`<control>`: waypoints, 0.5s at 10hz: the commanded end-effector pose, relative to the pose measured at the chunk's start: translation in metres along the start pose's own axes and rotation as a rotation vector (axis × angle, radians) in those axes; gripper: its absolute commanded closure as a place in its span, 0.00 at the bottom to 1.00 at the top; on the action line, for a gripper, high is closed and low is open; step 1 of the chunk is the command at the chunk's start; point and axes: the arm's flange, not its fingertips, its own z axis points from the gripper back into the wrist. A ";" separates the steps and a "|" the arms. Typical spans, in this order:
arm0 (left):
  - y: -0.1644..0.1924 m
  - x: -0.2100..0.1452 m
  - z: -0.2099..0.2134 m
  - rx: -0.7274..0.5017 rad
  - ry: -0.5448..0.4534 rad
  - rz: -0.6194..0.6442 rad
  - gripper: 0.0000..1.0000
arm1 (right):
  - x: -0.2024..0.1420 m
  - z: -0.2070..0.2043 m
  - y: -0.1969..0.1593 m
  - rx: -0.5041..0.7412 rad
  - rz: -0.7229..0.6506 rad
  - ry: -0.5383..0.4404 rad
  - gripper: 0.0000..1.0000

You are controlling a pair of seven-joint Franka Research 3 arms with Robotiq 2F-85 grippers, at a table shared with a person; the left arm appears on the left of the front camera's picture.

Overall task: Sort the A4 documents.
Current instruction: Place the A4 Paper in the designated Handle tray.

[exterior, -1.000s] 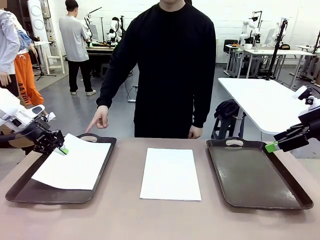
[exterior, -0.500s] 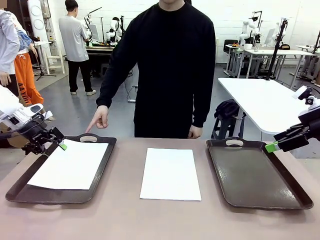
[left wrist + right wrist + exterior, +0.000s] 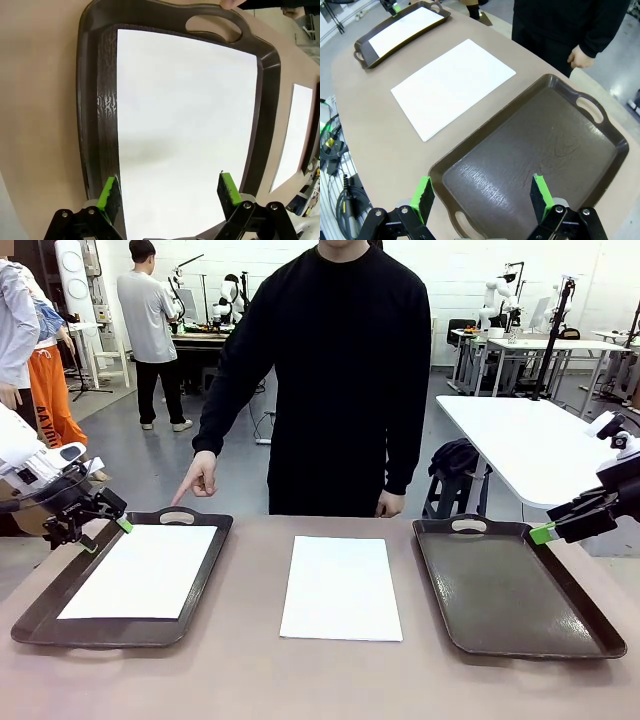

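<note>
Your left gripper point(image 3: 104, 533) point(image 3: 168, 192) hangs at the far left edge of the left tray point(image 3: 216, 541), jaws spread wide and holding nothing. One A4 sheet point(image 3: 140, 571) lies flat inside that tray, and the person's hand point(image 3: 198, 480) points down at its far handle. A second A4 sheet point(image 3: 342, 586) lies on the table point(image 3: 250, 680) between the trays. Your right gripper point(image 3: 542, 533) point(image 3: 482, 195) is also spread and unloaded by the far right rim of the right tray point(image 3: 500, 592).
</note>
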 end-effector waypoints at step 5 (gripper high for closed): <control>0.000 0.000 0.000 0.000 0.000 0.000 0.00 | 0.000 -0.003 -0.004 0.017 0.018 -0.016 0.00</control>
